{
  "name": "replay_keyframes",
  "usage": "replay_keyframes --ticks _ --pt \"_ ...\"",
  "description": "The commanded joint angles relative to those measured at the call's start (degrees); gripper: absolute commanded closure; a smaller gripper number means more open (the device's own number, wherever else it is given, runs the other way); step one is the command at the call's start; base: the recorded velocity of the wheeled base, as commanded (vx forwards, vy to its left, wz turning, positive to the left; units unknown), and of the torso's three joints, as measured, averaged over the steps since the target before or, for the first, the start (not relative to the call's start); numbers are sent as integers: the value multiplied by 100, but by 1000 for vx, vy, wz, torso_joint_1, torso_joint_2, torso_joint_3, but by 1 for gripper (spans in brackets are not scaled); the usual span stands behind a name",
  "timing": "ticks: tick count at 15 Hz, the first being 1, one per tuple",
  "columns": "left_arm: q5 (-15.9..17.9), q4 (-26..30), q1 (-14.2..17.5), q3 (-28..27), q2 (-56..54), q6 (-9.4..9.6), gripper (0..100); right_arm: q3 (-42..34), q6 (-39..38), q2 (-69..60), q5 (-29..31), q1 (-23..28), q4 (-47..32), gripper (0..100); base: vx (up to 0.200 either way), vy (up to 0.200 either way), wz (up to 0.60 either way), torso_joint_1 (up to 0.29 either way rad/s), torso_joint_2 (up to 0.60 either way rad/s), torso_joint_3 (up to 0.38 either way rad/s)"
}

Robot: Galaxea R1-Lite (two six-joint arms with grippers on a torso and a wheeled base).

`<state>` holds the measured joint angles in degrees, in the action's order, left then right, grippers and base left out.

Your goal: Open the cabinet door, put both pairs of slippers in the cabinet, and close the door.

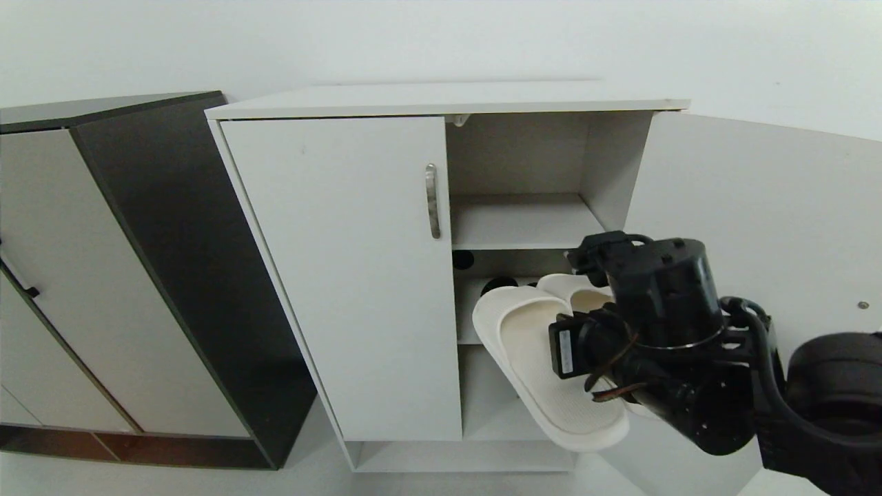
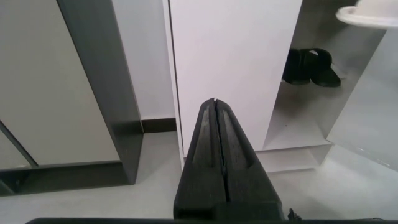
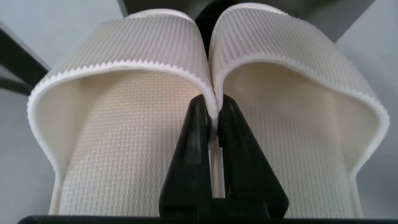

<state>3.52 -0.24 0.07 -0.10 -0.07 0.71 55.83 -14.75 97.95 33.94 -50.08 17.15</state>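
- My right tool (image 3: 214, 115) is clamped on the pair of white slippers (image 1: 527, 344). Its two black tapered fingers pinch the slippers' inner edges together, so the pair hangs side by side.
- The slippers are soft-looking foam with thick rounded rims. Their straps are finely ribbed and the footbeds have a small zigzag pattern.
- The pair is tilted in the air in front of the open right half of the white cabinet (image 1: 441, 100), about level with the middle shelf. I cannot tell whether the toes have passed the front edge.
- The cabinet is smooth flat board. Its left door (image 1: 344, 275) is closed and carries a slim upright metal handle (image 1: 432, 201). Its right door (image 1: 758, 207) is swung wide.
- A pair of black slippers (image 2: 311, 65) sits on a shelf inside.
- My left tool (image 2: 215, 106) is closed with nothing in it, its fingers pressed flat together. It sits low in front of the closed door.
- A dark-sided cabinet (image 1: 172, 241) stands just beside the white one.
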Motion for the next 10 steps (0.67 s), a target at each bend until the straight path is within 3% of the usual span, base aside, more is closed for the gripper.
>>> replay_keyframes --ticks 1,2,3,10 --pt "-1 -2 1 1 7 0 100 1369 -687 233 438 -274 -1258 100 0 0 0 0 0 0" --pt "-1 -2 1 1 7 0 100 2054 -880 374 711 -283 -1882 100 0 0 0 0 0 0" --pt "-1 -2 1 1 7 0 100 2318 -889 514 922 -283 -1961 100 0 0 0 0 0 0" --pt "-1 -2 1 1 7 0 100 2441 -836 954 1282 -81 -1829 100 0 0 0 0 0 0"
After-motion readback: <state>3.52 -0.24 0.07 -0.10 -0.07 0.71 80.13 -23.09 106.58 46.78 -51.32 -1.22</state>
